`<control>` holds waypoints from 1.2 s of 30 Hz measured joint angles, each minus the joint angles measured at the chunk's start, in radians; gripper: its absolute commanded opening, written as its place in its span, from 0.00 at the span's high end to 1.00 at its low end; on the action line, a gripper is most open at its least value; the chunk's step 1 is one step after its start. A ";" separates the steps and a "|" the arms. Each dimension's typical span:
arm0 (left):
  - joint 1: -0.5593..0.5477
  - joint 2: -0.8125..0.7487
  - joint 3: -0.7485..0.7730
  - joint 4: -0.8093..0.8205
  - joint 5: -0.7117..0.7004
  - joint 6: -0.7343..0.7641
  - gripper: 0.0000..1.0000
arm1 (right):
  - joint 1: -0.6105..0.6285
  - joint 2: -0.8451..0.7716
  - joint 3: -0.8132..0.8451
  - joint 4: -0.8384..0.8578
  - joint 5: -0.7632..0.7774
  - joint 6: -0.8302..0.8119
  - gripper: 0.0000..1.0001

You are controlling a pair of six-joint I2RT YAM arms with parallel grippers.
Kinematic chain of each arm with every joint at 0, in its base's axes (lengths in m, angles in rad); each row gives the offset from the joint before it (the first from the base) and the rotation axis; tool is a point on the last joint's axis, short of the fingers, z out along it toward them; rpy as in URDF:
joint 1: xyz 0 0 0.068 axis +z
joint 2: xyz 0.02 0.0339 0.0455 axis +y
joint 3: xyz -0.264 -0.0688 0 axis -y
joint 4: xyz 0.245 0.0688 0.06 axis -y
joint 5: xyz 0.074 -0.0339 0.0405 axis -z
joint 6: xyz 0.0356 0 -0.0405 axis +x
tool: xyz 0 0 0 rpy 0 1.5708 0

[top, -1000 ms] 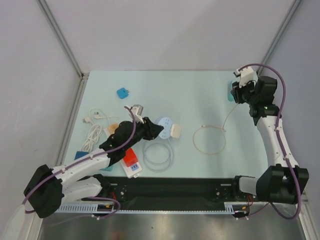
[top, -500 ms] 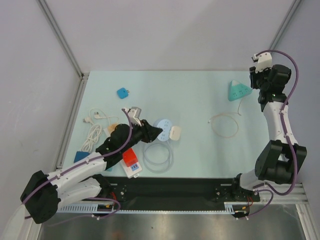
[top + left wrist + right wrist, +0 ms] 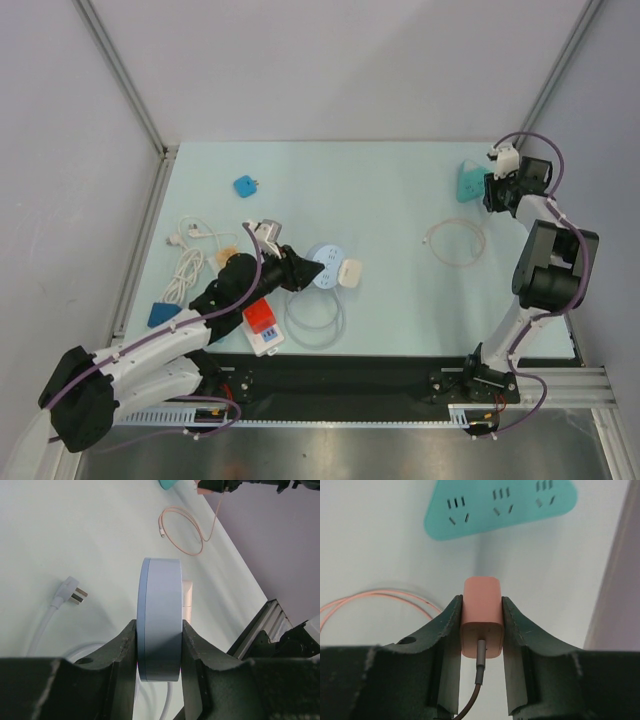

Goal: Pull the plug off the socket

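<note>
My left gripper (image 3: pixel 300 271) is shut on a round pale-blue socket (image 3: pixel 326 267), which it holds by the rim and which shows edge-on in the left wrist view (image 3: pixel 160 620). A white plug (image 3: pixel 350 269) sticks out of the socket's face (image 3: pixel 187 594). At the far right my right gripper (image 3: pixel 492 192) is shut on a pink plug (image 3: pixel 481 625) with a dark cable end in its back. That plug is apart from the teal triangular socket (image 3: pixel 500 505) (image 3: pixel 470 183) lying flat in front of it. The plug's pink cable (image 3: pixel 455 241) lies looped on the table.
A white cord coil (image 3: pixel 315 312) trails from the round socket, ending in a loose white mains plug (image 3: pixel 67 592). An orange-and-white box (image 3: pixel 262 322), a white cable bundle (image 3: pixel 185 265), a small blue adapter (image 3: pixel 244 186) and a blue piece (image 3: pixel 160 313) lie at the left. The enclosure wall stands close on the right.
My right arm swung up and right with the pink plug, then came back down beside the teal socket, and the pink cable loop slid right. My left arm drew the round socket back slightly.
</note>
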 measured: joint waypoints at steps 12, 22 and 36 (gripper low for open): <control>0.003 -0.009 -0.017 0.034 0.037 -0.002 1.00 | -0.002 0.142 0.054 -0.035 0.001 0.051 0.37; 0.004 -0.009 -0.020 0.057 0.084 -0.002 1.00 | -0.008 0.066 0.051 -0.072 -0.021 0.016 0.11; 0.005 0.080 -0.019 0.128 0.257 0.008 1.00 | 0.112 -0.435 -0.028 -0.639 -0.670 -0.516 0.07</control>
